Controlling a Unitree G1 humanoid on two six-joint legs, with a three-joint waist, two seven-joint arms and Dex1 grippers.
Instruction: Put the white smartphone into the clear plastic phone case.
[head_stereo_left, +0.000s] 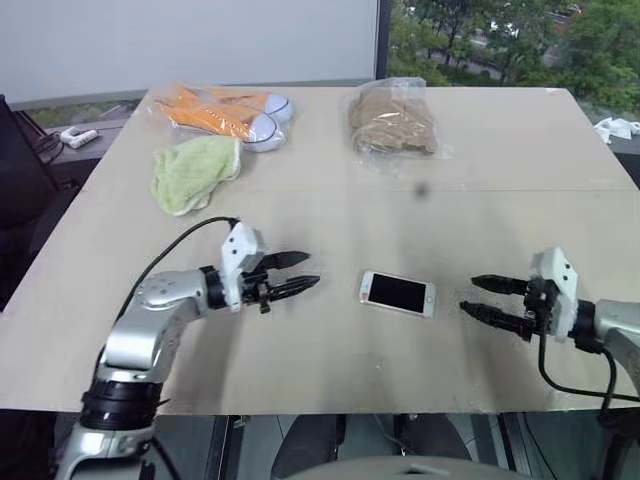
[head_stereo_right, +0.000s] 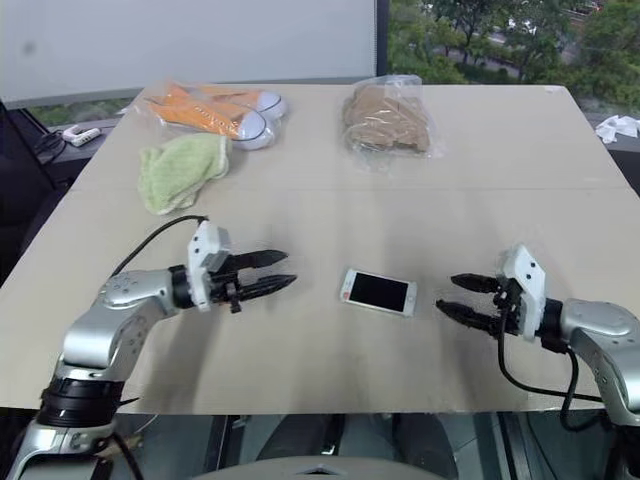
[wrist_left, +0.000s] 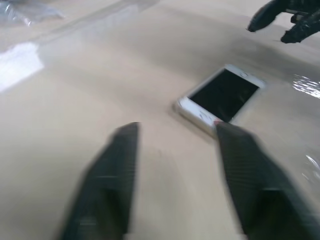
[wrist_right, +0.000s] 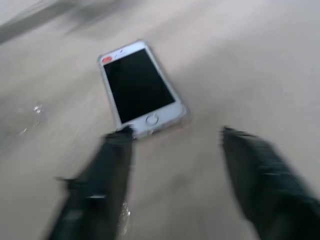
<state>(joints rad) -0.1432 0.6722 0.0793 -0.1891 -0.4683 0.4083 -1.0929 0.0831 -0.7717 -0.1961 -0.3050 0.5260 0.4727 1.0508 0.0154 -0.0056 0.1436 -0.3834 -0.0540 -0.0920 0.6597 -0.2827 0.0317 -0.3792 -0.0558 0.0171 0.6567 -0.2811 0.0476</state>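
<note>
White smartphone (head_stereo_left: 397, 294): laid flat, screen up, on table (head_stereo_left: 330, 200) between grippers, long axis across. Left gripper (head_stereo_left: 291, 273): fingers spread, empty. Right gripper (head_stereo_left: 488, 298): fingers spread, empty, judged slightly nearer. Clear plastic phone case: rim faintly hinted around phone, not confirmed

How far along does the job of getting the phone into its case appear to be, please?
Possibly done: the phone lies screen-up on the table, a faint clear rim around it suggesting the case, though that is hard to confirm. Nothing is in hand: the left gripper and right gripper sit open either side. Left: perhaps only checking the fit.
</note>
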